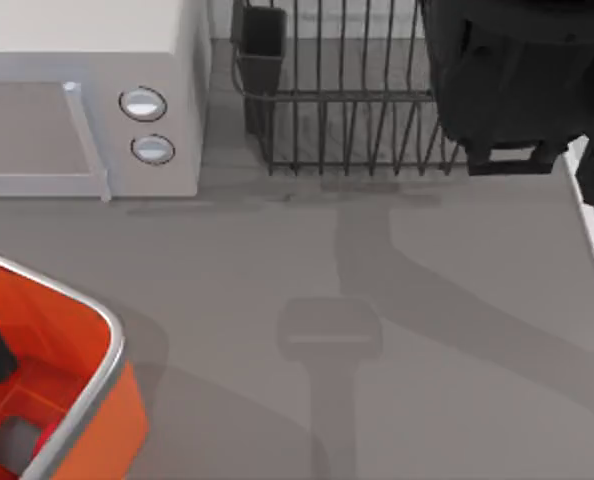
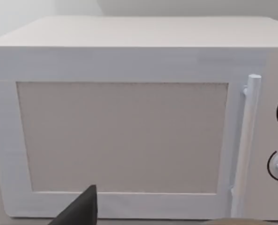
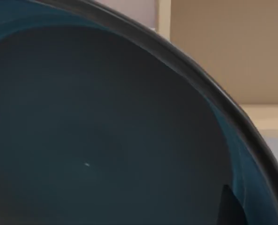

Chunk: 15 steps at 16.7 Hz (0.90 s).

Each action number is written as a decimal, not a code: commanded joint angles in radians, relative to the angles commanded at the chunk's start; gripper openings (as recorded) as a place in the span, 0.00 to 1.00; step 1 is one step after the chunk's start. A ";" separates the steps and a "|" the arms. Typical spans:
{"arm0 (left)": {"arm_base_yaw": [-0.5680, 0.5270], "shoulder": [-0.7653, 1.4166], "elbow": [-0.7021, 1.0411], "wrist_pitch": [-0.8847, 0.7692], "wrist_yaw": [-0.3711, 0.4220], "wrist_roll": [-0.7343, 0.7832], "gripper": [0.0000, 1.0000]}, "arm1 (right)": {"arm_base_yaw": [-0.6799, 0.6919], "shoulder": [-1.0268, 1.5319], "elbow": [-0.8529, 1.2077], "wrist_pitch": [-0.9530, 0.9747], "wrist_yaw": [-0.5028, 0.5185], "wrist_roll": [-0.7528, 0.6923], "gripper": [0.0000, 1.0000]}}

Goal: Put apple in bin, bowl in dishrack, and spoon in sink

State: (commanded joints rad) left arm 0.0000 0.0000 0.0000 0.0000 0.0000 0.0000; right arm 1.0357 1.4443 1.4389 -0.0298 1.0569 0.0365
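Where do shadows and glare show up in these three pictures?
Top view: long soft arm shadows cross the grey table below the black wire dishrack. Right wrist view: the deep teal-blue bowl looks dim, with one tiny glint. Left wrist view: the white box with round knobs is evenly lit, without glare.

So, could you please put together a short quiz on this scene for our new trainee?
1. True or false: in the top view, the dishrack stands to the right of the white box with two knobs.
2. Fill in the missing word: in the top view, the orange bin sits at the table's lower ___ corner.
3. Which thing does the right wrist view look into from close up?
A. the bin
B. the bowl
C. the dishrack

Key: 1 true; 2 left; 3 B.
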 joint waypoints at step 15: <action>0.000 0.000 0.000 0.000 0.000 0.000 1.00 | -0.205 0.336 -0.039 0.388 -0.195 -0.012 0.00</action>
State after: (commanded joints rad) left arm 0.0000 0.0000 0.0000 0.0000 0.0000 0.0000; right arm 0.8306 1.7799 1.3995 0.3580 0.8622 0.0247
